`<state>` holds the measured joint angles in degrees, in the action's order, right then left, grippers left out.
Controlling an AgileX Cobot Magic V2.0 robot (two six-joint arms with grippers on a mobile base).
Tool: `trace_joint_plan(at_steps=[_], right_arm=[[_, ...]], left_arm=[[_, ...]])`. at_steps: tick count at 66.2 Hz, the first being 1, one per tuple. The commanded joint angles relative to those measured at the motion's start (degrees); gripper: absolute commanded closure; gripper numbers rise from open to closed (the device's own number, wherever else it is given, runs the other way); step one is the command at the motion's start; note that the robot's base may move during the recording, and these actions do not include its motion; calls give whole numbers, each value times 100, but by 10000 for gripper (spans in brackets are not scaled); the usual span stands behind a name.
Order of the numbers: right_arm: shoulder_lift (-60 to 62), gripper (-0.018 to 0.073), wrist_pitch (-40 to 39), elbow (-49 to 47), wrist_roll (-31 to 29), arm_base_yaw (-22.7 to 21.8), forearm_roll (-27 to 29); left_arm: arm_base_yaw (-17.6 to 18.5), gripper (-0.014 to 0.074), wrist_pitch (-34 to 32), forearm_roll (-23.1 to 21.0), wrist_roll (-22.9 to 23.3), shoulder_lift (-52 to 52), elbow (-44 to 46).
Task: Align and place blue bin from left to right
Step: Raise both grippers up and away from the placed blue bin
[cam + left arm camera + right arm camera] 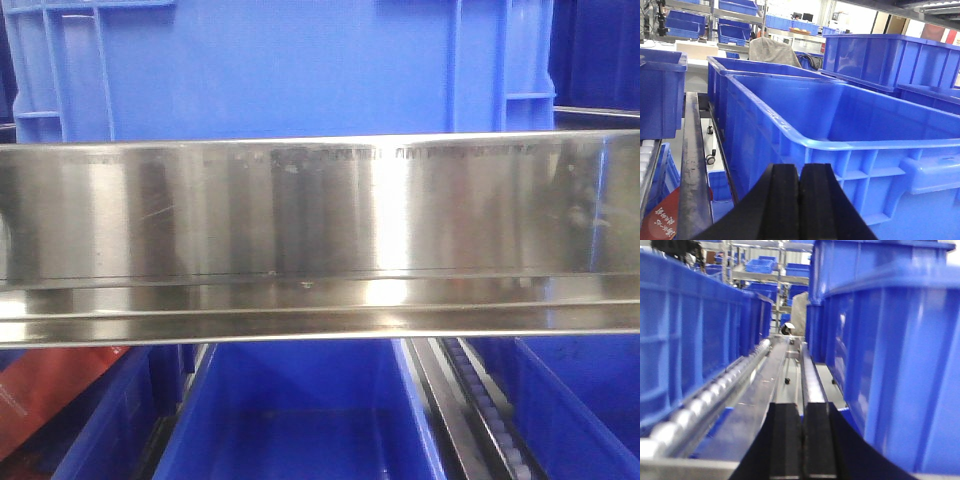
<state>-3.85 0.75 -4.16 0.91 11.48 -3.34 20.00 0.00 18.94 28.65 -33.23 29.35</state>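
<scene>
The blue bin (280, 65) fills the top of the front view, its smooth flat wall with ribbed corners standing behind a steel rail. In the left wrist view an open-topped blue bin (865, 146) lies right in front of my left gripper (800, 172), which is shut with nothing between its black fingers and sits just short of the bin's near corner. My right gripper (802, 410) is also shut and empty. It hangs over a steel channel, with a blue bin wall (900, 355) close on its right.
A shiny steel rail (320, 230) crosses the front view, with more blue bins (300, 410) below it. A roller track (715, 390) and another blue bin wall (685, 340) stand left of the right gripper. Further bins (890, 60) are stacked behind.
</scene>
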Motion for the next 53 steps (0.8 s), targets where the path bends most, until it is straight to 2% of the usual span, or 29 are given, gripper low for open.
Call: trace_joint_plan(at_steps=[1, 53], right_arm=[[282, 639, -120, 196, -49, -67, 44], [385, 639, -171, 416, -49, -42, 44]], left_arm=[[31, 707, -108, 18, -19, 38, -7], [31, 707, -149, 18, -19, 36, -7]])
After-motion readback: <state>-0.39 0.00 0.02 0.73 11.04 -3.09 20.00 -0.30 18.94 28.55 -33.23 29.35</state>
